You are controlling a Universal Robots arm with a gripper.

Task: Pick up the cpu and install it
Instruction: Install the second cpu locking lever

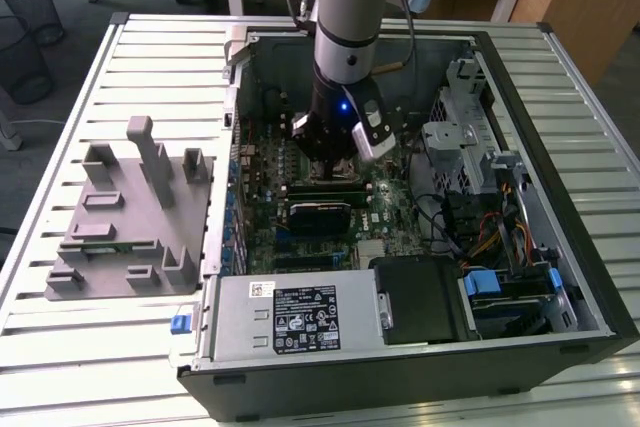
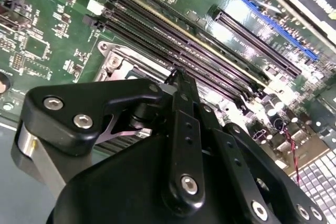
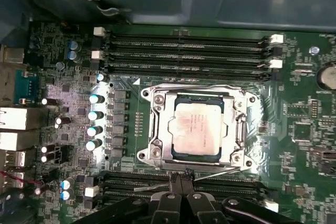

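Note:
The cpu, a silvery square chip, lies flat inside the motherboard socket, with the socket's metal frame around it. In both wrist views my gripper has its black fingers pressed together, shut. Its tip hovers just beside the socket, at the thin wire lever along the frame's edge; whether it touches the lever I cannot tell. In the exterior view my gripper reaches down into the open computer case, over the middle of the green motherboard.
Rows of black memory slots run on both sides of the socket, and capacitors stand beside it. A drive cage with cables takes up the case's right side in the exterior view. A grey fixture block sits left of the case.

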